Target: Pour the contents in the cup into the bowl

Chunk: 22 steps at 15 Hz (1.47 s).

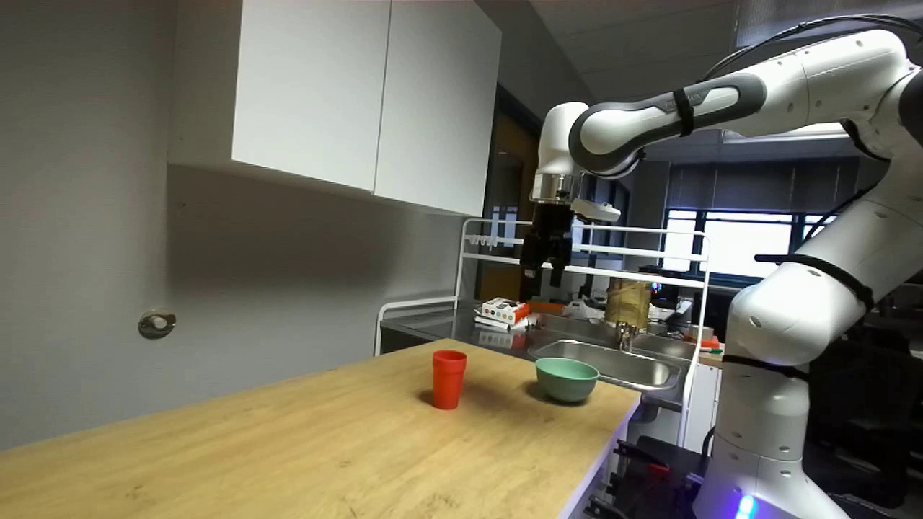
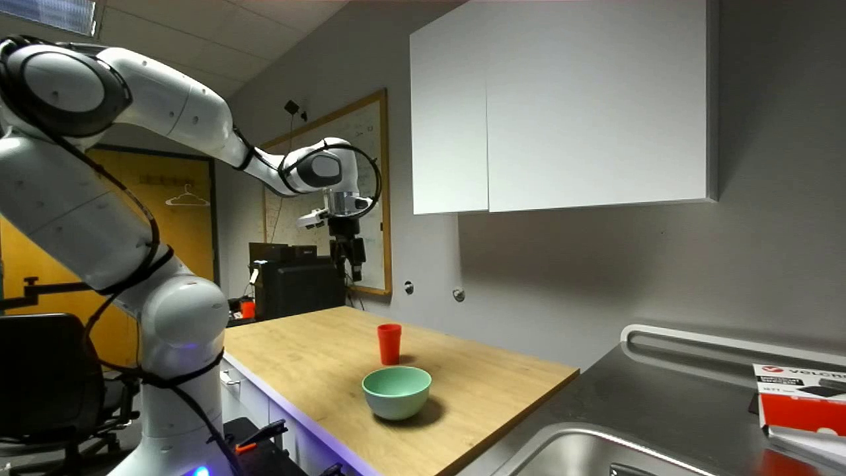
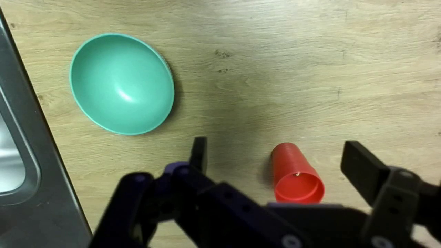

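Observation:
The red-orange cup (image 1: 448, 380) stands upright on the wooden table; it also shows in an exterior view (image 2: 389, 344) and in the wrist view (image 3: 293, 162). A small pale bit shows just inside its rim; most of its inside is hidden. The teal-green bowl (image 1: 567, 380) stands beside it, nearer the sink, also in an exterior view (image 2: 396, 393). In the wrist view the bowl (image 3: 122, 84) looks empty inside. My gripper (image 3: 277, 156) is open and empty, with the cup seen between its fingers. In both exterior views the gripper (image 1: 544, 277) (image 2: 350, 268) hangs well above the table.
A metal sink (image 1: 613, 364) and dark counter adjoin the table's edge by the bowl. A white rack (image 1: 461, 288) stands over the counter. A red-and-white box (image 2: 803, 403) lies on the counter. A white cabinet (image 1: 310, 94) hangs on the wall above the table.

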Available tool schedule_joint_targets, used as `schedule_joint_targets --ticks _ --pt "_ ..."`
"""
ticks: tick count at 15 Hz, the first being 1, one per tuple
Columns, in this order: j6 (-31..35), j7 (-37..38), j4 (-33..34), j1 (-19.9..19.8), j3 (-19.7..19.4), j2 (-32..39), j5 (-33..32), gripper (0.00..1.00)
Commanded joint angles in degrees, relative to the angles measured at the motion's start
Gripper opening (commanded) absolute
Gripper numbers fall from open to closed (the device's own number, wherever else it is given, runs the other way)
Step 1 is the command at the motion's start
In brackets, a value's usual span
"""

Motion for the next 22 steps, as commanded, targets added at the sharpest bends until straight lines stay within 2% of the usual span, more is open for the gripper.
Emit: schedule_joint_targets --ticks 1,4,8,13,17,22 --pt "-0.1 0.2 0.1 0.5 -0.4 0.1 -0.3 1.0" --pt "0.1 -0.5 0.5 0.8 -0.7 1.0 0.2 1.0" --pt "2.9 0.3 2.6 1.1 0.3 6.6 0.2 1.0" --pt "9.3 1.7 8.8 2.9 2.2 19.0 0.1 1.0" --pt "11.4 3.7 15.2 4.4 3.4 28.7 -0.4 1.0" --pt "13.1 6.3 22.7 6.3 2.9 39.2 -0.3 1.0"
